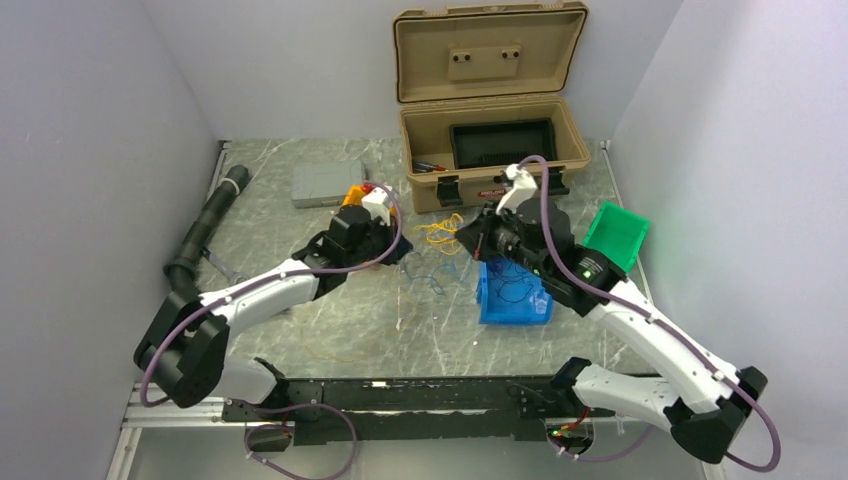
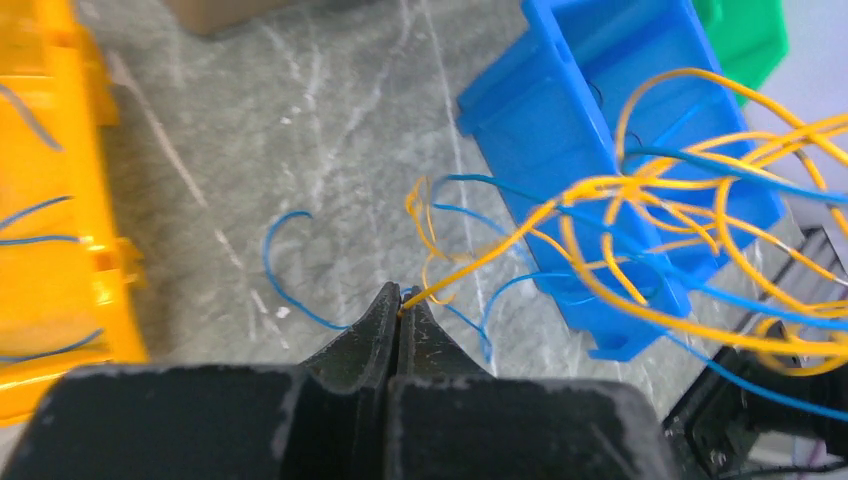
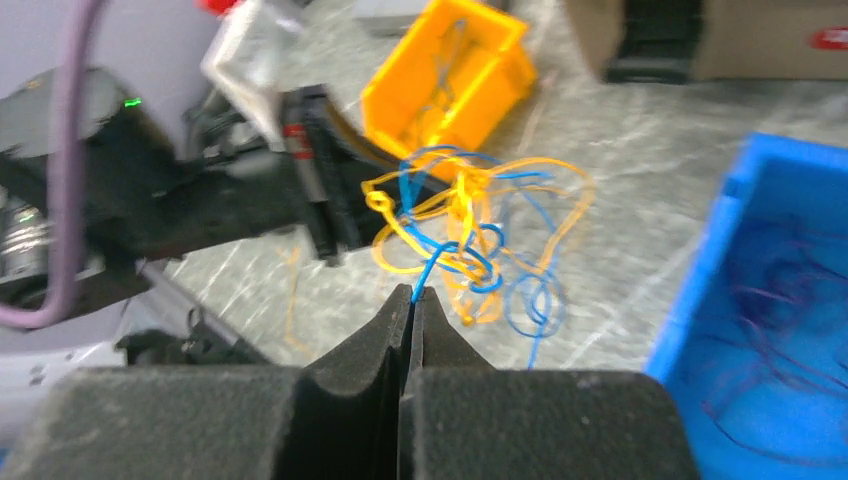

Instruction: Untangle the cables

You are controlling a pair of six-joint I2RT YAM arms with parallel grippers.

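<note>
Two strands are pinched. The cables (image 1: 438,238), a yellow-and-blue tangle, sit just beside the blue bin (image 1: 512,298) on its left-arm side, seemingly held up off the counter (image 1: 380,320). The left pincer (image 2: 400,300) is clamped together on the end of a yellow wire (image 2: 500,245). The right pincer (image 3: 413,295) is clamped on the end of a blue wire (image 3: 425,270). To do this step well, draw the yellow end slowly away from the blue bin while the blue end holds firm. Watch the knotted loops between them. If they cinch, give slack rather than pull, because such thin ends likely slip from the tips.
</note>
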